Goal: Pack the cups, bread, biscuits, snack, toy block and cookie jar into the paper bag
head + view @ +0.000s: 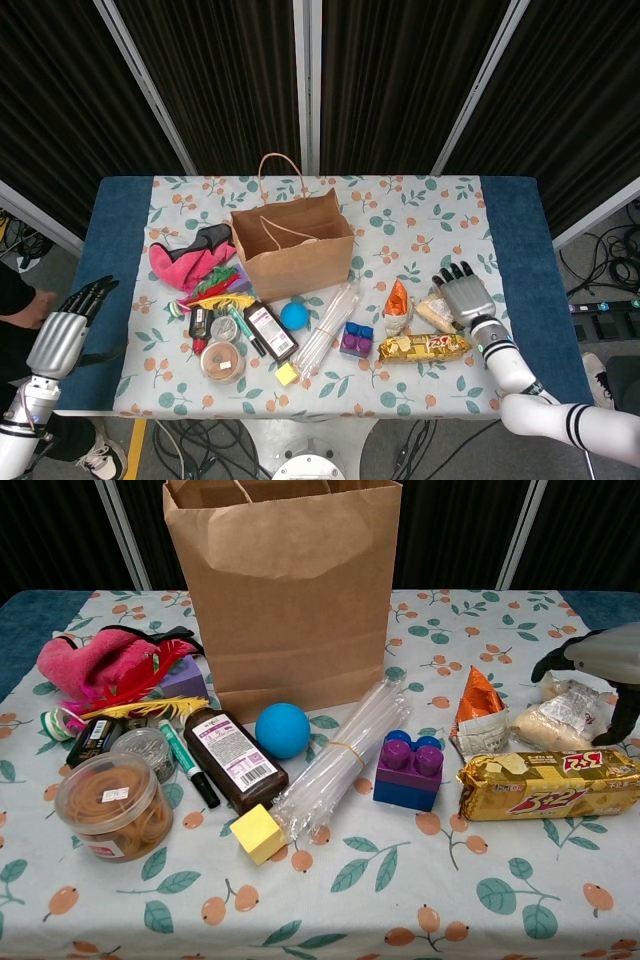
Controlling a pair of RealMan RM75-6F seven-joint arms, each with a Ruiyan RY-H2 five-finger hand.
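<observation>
The brown paper bag (292, 243) (285, 590) stands open at mid table. In front of it lie a sleeve of clear cups (326, 327) (340, 760), a purple-and-blue toy block (356, 340) (408, 770), an orange snack bag (397, 303) (477, 710), a gold biscuit packet (424, 346) (548, 783) and bagged bread (436, 313) (565, 720). The cookie jar (222, 361) (110, 807) sits front left. My right hand (462, 296) (600, 665) hovers over the bread's right end, fingers spread, holding nothing. My left hand (65, 330) hangs off the table's left edge, fingers extended and empty.
Left of the bag lie a pink cloth (180, 262) (95, 665), coloured feathers (140, 705), a brown bottle (270, 331) (235, 760), a green marker (188, 763) and small tins (140, 748), and in front of it a blue ball (293, 316) (282, 730) and a yellow cube (287, 374) (257, 833).
</observation>
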